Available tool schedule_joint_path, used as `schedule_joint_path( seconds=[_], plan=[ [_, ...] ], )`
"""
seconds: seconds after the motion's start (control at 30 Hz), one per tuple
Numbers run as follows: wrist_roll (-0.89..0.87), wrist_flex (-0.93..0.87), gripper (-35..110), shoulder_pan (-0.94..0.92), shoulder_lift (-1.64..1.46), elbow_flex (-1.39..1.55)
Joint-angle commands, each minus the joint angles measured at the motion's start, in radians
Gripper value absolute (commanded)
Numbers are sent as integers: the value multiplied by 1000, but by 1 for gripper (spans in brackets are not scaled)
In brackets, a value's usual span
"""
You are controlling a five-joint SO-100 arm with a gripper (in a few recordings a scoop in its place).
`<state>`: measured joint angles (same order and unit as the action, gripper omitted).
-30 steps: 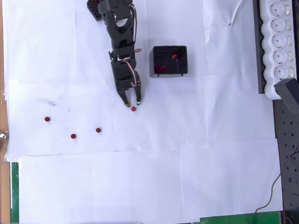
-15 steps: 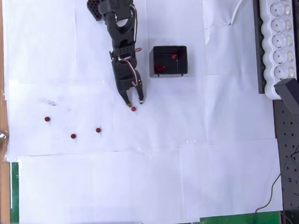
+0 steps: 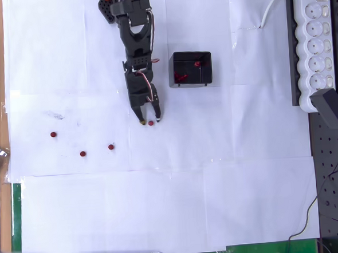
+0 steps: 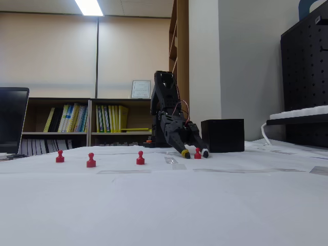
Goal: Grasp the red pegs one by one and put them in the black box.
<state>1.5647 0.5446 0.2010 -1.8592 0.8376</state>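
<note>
Straddling red peg point(image 3: 151, 123) now, gripper point(image 3: 150, 121) lower than before; jaws open, tips on paper either side.

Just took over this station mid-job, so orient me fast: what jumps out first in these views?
The black arm reaches down the white paper with its gripper open and low, fingertips either side of one red peg; the fixed view shows it standing between them. Right of the arm in the overhead view sits the black box with red pegs already inside, and three more pegs stand loose on the left.
</note>
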Motion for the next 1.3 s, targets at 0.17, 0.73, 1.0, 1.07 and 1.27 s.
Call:
schedule_joint_path(
  seconds=[0.17,0.73,1.0,1.07,1.27],
  plan=[
    [12,6,16,25,-26,60],
    [6,-26,0,26,0,8],
    [64,-370,0,11,130,44],
    [117,-916,0,0,216,225],
    [334,-1537,0,72,405,462]
  ],
)
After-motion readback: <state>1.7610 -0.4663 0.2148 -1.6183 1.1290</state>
